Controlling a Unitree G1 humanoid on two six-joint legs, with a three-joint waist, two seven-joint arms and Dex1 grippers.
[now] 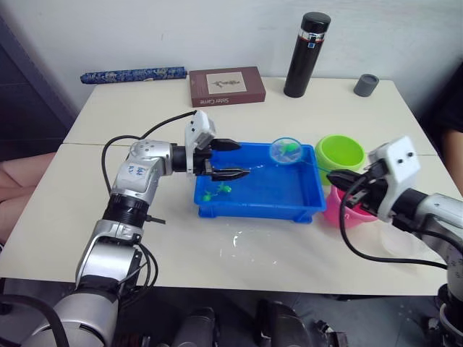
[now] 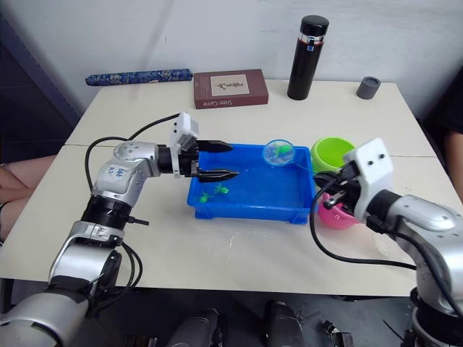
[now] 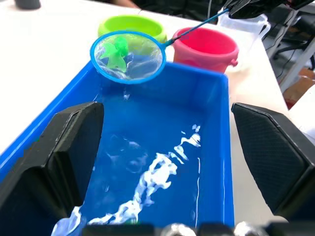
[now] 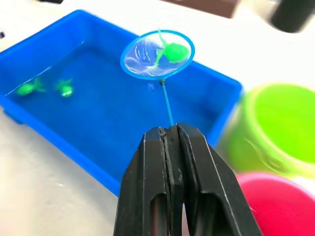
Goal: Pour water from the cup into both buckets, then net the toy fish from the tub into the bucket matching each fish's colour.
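The blue tub (image 1: 253, 212) holds water and two small green toy fish (image 1: 217, 191) near its left end. My left gripper (image 1: 235, 159) is open and hovers over that end, holding nothing. My right gripper (image 4: 169, 130) is shut on the thin handle of a small round blue net (image 1: 286, 151). The net is lifted over the tub's far right corner with a green fish (image 4: 173, 51) in it. The lime green bucket (image 1: 340, 153) stands just right of the net, and the pink bucket (image 1: 338, 211) sits under my right gripper. The clear cup (image 3: 244, 24) stands to the right of the pink bucket.
At the table's back are a tall black flask (image 1: 307, 54), a brown book (image 1: 226, 85), a small grey cap (image 1: 367, 84) and a blue patterned roll (image 1: 134, 74). Spilled water (image 1: 239, 238) lies in front of the tub.
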